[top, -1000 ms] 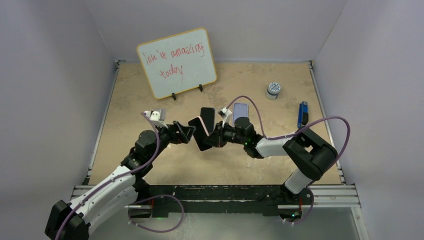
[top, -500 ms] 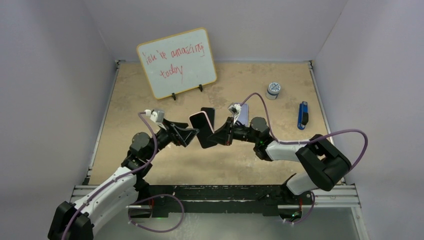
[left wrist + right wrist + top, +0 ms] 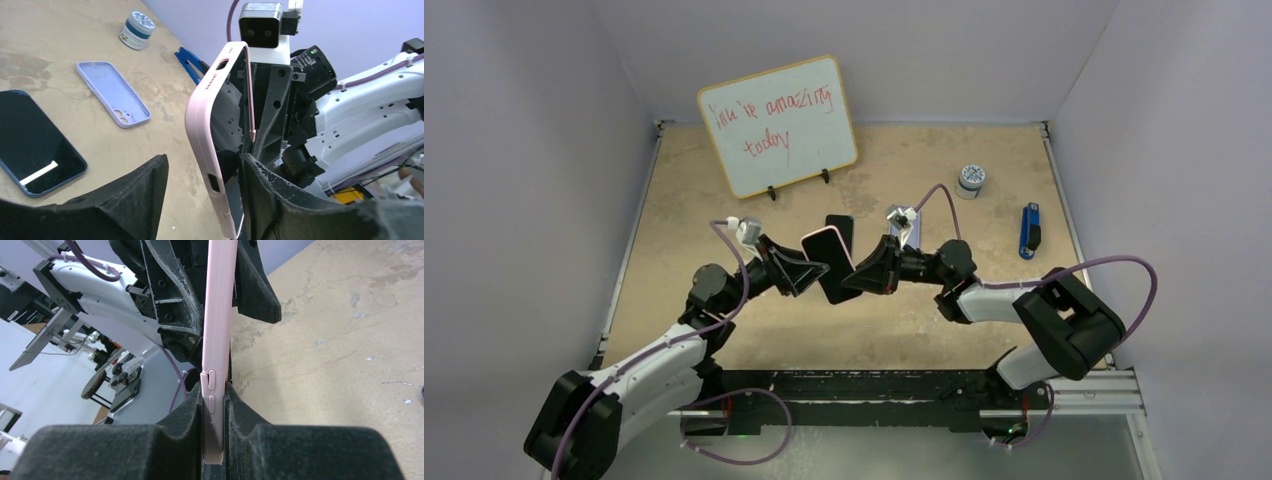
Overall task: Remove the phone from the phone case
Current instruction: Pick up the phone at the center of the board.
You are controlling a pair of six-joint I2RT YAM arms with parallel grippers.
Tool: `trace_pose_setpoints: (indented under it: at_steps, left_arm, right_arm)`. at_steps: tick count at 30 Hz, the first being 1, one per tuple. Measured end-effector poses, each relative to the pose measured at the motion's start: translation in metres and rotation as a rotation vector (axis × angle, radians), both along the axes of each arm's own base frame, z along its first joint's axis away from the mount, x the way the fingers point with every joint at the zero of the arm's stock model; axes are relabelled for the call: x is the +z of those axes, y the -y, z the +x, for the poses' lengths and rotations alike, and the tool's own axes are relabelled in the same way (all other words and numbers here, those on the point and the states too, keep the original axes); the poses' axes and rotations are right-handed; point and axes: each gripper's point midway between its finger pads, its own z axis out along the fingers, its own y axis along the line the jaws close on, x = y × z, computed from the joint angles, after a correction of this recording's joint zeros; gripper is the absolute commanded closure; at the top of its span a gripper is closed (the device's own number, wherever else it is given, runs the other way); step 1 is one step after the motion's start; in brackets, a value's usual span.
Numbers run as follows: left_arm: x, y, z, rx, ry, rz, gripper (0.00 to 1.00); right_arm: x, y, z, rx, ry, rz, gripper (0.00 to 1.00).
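Note:
A phone in a pink case (image 3: 828, 262) is held upright on edge above the table between both arms. My right gripper (image 3: 864, 276) is shut on its lower end; in the right wrist view the pads (image 3: 192, 407) press both faces of the pink case (image 3: 216, 340), with my right gripper (image 3: 215, 395) closed round it. My left gripper (image 3: 800, 270) is open. In the left wrist view the pink case (image 3: 206, 130) stands between the spread fingers of my left gripper (image 3: 204, 161), close to the right finger (image 3: 280, 200) and apart from the left one.
A second dark phone (image 3: 35, 150) in a blue case and an empty lavender case (image 3: 113, 94) lie on the table beyond. A white tub (image 3: 970, 179) and a blue object (image 3: 1029, 228) sit at the back right. A whiteboard (image 3: 779, 125) stands at the back.
The right arm's elbow and forearm have swung right, still gripping the cased phone. The left gripper has come closer round the phone's other end.

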Motion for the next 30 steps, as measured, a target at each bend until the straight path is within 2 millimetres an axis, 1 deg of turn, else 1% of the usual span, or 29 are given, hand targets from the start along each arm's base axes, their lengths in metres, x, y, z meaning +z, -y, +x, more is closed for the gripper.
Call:
trace_pose_setpoints:
  at_steps: [6, 8, 10, 13, 16, 18, 21, 23, 24, 25, 27, 29, 30]
  left_arm:
    - [0.007, 0.008, -0.006, -0.065, -0.001, -0.051, 0.54]
    - [0.008, 0.01, -0.007, -0.084, -0.001, -0.062, 0.57]
    - [0.008, 0.013, -0.009, -0.106, -0.009, -0.074, 0.62]
    - [0.007, 0.016, -0.01, -0.13, -0.022, -0.086, 0.75]
    - [0.008, 0.016, -0.011, -0.137, -0.035, -0.104, 0.98]
    - [0.013, 0.016, -0.015, -0.15, -0.038, -0.126, 1.0]
    - [0.017, 0.015, -0.017, -0.152, -0.034, -0.135, 1.0]
    - [0.018, 0.014, -0.018, -0.148, -0.033, -0.135, 1.0]
    - [0.019, 0.014, -0.018, -0.144, -0.032, -0.136, 1.0]
    - [0.019, 0.013, -0.018, -0.137, -0.034, -0.137, 1.0]
    - [0.021, 0.01, -0.015, -0.102, -0.038, -0.146, 1.0]
    - [0.023, 0.005, -0.011, -0.058, -0.042, -0.166, 1.0]
    - [0.023, 0.002, -0.009, -0.036, -0.051, -0.179, 1.0]
  right_arm:
    - [0.001, 0.0, -0.006, 0.036, -0.011, 0.007, 1.0]
    - [-0.002, 0.0, -0.007, 0.045, -0.029, 0.004, 1.0]
    - [-0.008, -0.001, -0.008, 0.058, -0.057, -0.007, 1.0]
    - [-0.013, -0.002, -0.008, 0.066, -0.083, -0.018, 1.0]
    - [-0.011, -0.002, -0.009, 0.074, -0.075, -0.01, 0.99]
    - [-0.01, -0.001, -0.011, 0.084, -0.061, -0.007, 0.94]
    - [-0.008, -0.001, -0.012, 0.088, -0.046, 0.001, 0.82]
    - [-0.007, -0.001, -0.012, 0.088, -0.039, 0.005, 0.71]
    - [-0.007, -0.001, -0.012, 0.088, -0.037, 0.006, 0.63]
    - [-0.007, -0.002, -0.011, 0.082, -0.035, 0.007, 0.57]
    - [-0.005, -0.002, -0.007, 0.059, -0.023, 0.013, 0.47]
    - [-0.002, -0.001, -0.005, 0.043, -0.003, 0.02, 0.4]
    - [0.0, -0.001, -0.003, 0.03, 0.01, 0.027, 0.39]
